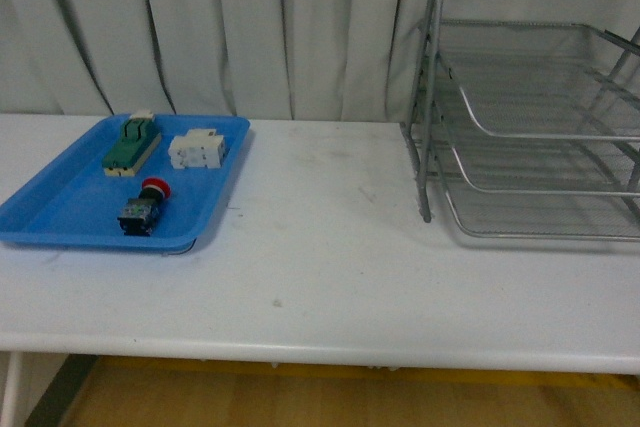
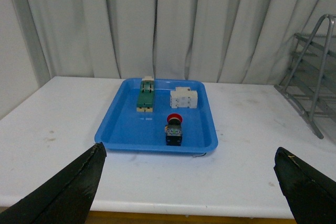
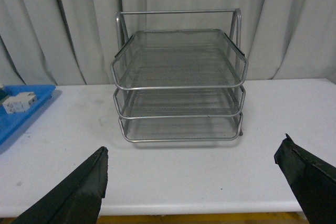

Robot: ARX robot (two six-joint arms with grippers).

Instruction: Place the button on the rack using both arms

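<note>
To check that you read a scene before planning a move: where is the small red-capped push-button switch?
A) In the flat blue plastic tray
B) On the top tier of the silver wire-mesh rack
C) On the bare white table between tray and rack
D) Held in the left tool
A: the red-capped push-button switch lies inside the flat blue plastic tray, nearer the robot than the green-beige switch block and the white terminal block.

The button lies in the blue tray, well apart from the rack.
</note>
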